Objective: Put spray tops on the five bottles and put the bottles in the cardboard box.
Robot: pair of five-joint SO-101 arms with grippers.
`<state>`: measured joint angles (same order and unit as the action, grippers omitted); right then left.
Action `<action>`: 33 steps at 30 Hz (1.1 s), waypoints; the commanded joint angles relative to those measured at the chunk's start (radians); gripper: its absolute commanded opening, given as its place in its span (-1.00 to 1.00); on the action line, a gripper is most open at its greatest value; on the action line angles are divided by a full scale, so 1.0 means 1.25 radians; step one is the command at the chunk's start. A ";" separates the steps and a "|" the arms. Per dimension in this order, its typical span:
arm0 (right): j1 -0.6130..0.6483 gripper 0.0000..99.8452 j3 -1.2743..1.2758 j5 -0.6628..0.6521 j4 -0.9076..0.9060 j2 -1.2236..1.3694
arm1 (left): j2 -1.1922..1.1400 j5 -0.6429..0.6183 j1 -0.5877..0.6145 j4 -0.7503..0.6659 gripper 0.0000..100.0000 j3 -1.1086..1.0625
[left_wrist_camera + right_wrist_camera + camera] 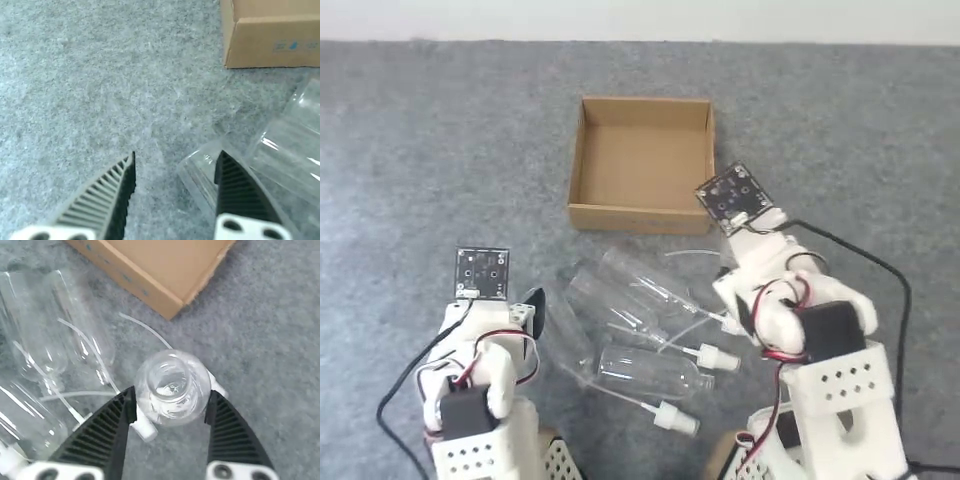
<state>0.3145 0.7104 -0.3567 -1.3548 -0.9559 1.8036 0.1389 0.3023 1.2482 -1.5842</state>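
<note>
the right gripper (170,391) is clenched on an upright bottle (172,371) of clear plastic. one black ribbed finger presses each side of it, and its open mouth faces up toward the wrist. a white spray top (145,429) lies on the carpet just beneath the held bottle, peeking out by one finger. another white piece shows by the other finger, and i cannot tell if it belongs to the same top. thin feed tubes (90,342) trail away ahead of the fingertips. several lying bottles (37,342) rest on their sides out beyond one finger, near but not touching it. the cardboard box (165,260) sits ahead of the fingertips, apart from the held bottle.

the left gripper (176,157) is released, its fingers spread wide over grey carpet (100,75) with nothing held between them. a clear bottle on its side (200,172) lies just beside the finger nearer the right arm. its end pokes into the gap and the rest is partly hidden behind that finger. the box corner stands ahead and off to that same side, well apart from the fingertips.

from above, the box stands open beyond both grippers with only its brown floor showing. the loose bottles lie between the two grippers. two more spray tops (677,418) lie behind the fingertips, closer to the arm bases.
</note>
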 commanded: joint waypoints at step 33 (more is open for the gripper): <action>-0.530 -0.72 0.189 -0.508 -0.100 0.003 | 0.016 0.002 0.004 -0.017 -0.51 0.007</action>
<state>-0.3299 0.8976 -0.9751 -1.5482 -0.9697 1.8036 0.1389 0.3023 1.2482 -1.5842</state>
